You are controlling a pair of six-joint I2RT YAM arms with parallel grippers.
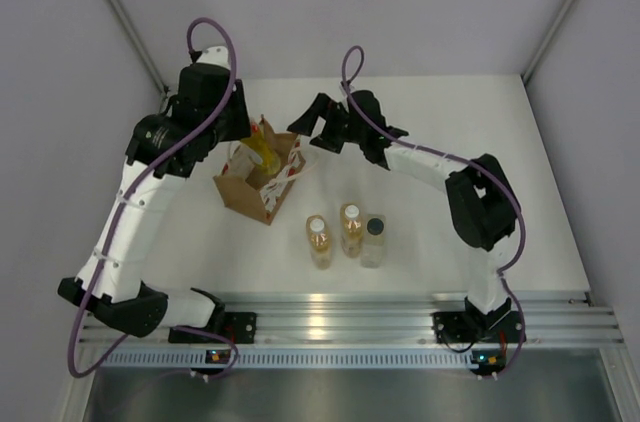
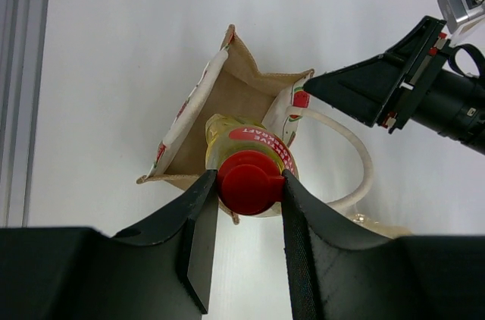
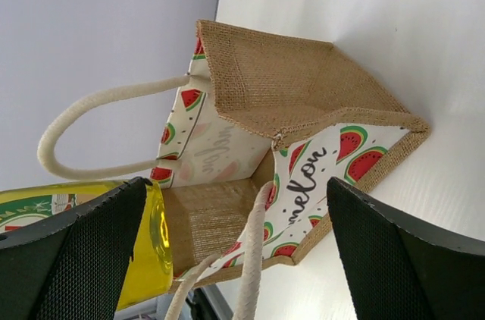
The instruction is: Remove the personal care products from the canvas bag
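The canvas bag [image 1: 256, 192] stands tilted at mid-left, tan with watermelon-print lining and white rope handles [image 2: 358, 155]. My left gripper [image 2: 250, 187] is shut on the red cap of the yellow-amber bottle [image 1: 260, 154], which sticks out of the bag's mouth [image 2: 227, 100]. My right gripper [image 1: 312, 130] is open and empty beside the bag's right rim; its wrist view shows the bag [image 3: 303, 85] and the yellow bottle [image 3: 144, 252] between its spread fingers. Two amber bottles with white caps [image 1: 319, 240] [image 1: 351, 229] and the clear bottle with dark cap [image 1: 374, 240] stand on the table in front.
The white table [image 1: 450, 132] is walled at left, back and right. An aluminium rail [image 1: 350, 317] runs along the near edge by the arm bases. The three standing bottles are close to the bag's lower right.
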